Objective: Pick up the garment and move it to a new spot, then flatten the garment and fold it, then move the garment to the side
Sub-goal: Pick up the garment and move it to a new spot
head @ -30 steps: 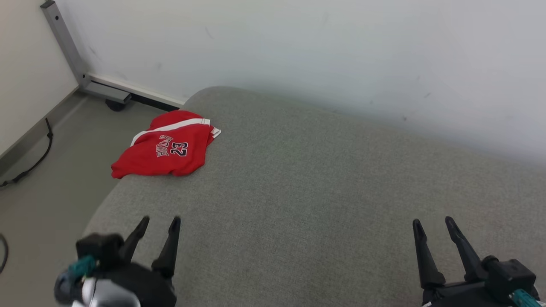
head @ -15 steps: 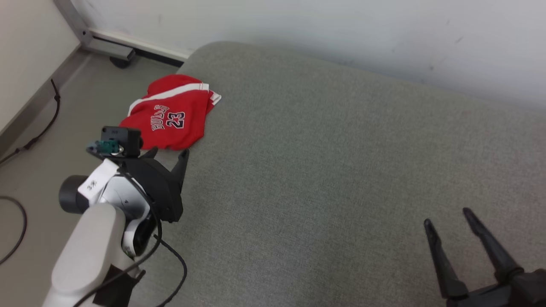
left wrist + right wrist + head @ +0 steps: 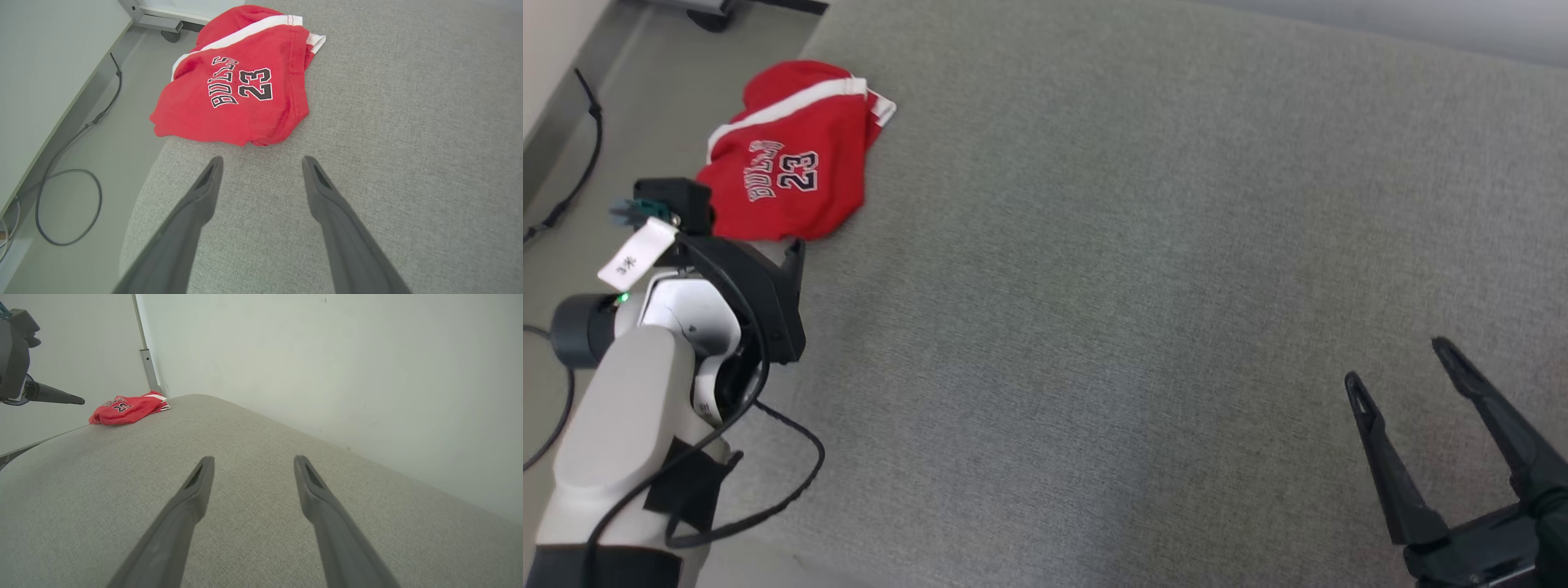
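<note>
Garment: red jersey [image 3: 241,94], rumpled and doubled over, lying at the far left corner of the grey cushion [image 3: 1094,286]; its left side reaches the cushion's edge, above the floor [image 3: 629,114].
Left end effector: [image 3: 261,163] released, fingers spread and empty, tips pointing at the jersey's near hem, close to it but apart from it.
Right end effector: [image 3: 1398,363] released and empty, over bare cushion at the near right, well apart from the jersey.
Step in hand: likely the left arm's approach for the first pick-up.
Done: nothing yet, judging by how things lie; the jersey is ungrasped.
Left: grasp and lift, move to a new spot (the open middle looks suitable), flatten, fold, then set aside.
Watch: the corner position, where a nudge could push the jersey off the edge.
</note>
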Motion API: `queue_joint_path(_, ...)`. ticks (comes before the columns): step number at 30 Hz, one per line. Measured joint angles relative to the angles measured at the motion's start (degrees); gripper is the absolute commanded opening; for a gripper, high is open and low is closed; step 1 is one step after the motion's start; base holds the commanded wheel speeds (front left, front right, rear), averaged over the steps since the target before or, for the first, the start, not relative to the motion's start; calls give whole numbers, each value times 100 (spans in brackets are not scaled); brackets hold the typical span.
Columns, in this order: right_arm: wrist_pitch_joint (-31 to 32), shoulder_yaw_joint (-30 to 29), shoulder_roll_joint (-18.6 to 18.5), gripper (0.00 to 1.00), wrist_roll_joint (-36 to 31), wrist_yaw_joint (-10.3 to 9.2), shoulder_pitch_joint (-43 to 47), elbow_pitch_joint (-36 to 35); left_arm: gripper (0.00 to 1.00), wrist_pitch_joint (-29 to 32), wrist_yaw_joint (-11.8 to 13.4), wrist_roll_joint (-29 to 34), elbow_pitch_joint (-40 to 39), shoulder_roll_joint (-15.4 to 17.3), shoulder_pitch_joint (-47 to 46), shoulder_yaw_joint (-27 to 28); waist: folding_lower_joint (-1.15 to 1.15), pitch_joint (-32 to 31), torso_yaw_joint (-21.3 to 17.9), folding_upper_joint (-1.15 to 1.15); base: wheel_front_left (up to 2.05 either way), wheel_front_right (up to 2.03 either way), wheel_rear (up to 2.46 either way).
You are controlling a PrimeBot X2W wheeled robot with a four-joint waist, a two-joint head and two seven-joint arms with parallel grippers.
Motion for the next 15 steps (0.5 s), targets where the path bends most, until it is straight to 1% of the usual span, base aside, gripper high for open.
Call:
queue_joint_path(5, 289, -47, -51, 100, -2, 7, -151, -253, 100, -24, 53, 49, 359, 100, -259, 15, 0, 301, -183, 1, 0, 0, 0)
queue_joint_path(10, 558, -145, -99, 100, -42, -1, -116, -648, 100, -74, 179, 145, 503, 210, -324, 20, -1, 534, -385, 0, 0, 0, 0)
queue_joint_path(15, 780, -158, -103, 100, -42, -3, -122, -832, 100, -163, 330, 202, 647, 241, -634, 58, 0, 821, -509, 0, 0, 0, 0)
